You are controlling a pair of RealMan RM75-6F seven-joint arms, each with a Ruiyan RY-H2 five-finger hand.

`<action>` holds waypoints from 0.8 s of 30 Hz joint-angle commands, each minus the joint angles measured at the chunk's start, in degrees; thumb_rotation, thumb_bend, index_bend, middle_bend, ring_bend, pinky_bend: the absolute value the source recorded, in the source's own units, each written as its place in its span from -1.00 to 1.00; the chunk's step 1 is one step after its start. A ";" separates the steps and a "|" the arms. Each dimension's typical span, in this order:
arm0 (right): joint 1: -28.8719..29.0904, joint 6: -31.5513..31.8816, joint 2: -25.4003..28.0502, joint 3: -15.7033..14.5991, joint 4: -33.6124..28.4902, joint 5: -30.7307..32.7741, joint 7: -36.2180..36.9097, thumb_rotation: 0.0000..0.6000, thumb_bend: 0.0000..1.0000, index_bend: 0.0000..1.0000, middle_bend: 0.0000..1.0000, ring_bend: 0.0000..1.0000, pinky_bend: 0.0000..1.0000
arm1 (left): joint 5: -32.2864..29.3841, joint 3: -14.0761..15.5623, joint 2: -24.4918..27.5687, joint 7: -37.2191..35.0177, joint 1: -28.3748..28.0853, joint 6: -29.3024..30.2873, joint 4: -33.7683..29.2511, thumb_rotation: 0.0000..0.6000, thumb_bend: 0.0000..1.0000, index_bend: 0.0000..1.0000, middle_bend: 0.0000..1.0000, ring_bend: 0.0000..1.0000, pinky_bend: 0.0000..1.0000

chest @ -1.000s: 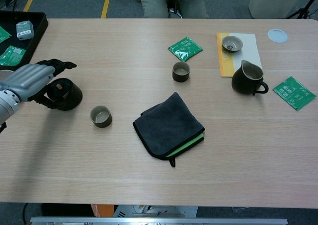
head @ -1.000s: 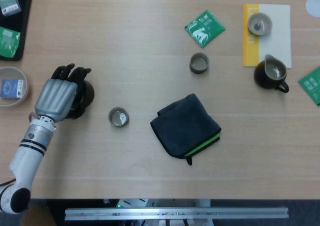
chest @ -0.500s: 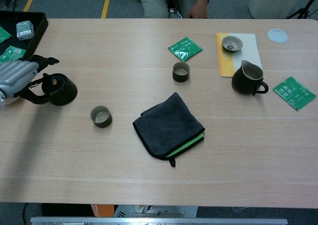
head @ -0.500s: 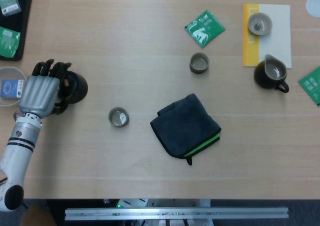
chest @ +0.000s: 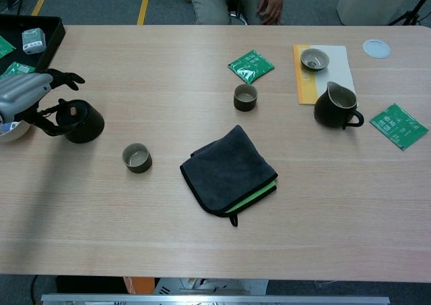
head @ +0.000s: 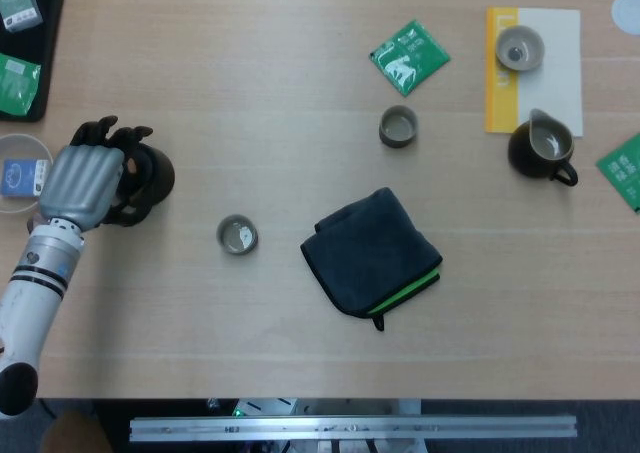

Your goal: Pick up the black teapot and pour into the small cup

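Covering part of the black teapot (head: 150,173) at the surface's (head: 300,73) far left, the left hand (head: 82,181) holds its fingers (chest: 67,78) open at the handle — whether they actually grip is unclear; the small cup (head: 238,235) stands nearby.

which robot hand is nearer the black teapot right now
Left. The left robot hand is right at the black teapot, over its handle side at the table's left edge. Whether it grips the teapot is unclear. The right robot hand shows in neither view.
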 commanded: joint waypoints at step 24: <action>-0.23 0.05 -0.10 0.16 0.36 0.16 0.25 1.00 -0.63 -0.08 -0.16 -0.43 -0.37 | -17.56 1.93 -1.14 18.36 -7.61 -0.23 5.26 -0.76 -0.61 -0.60 -0.36 -0.83 -0.82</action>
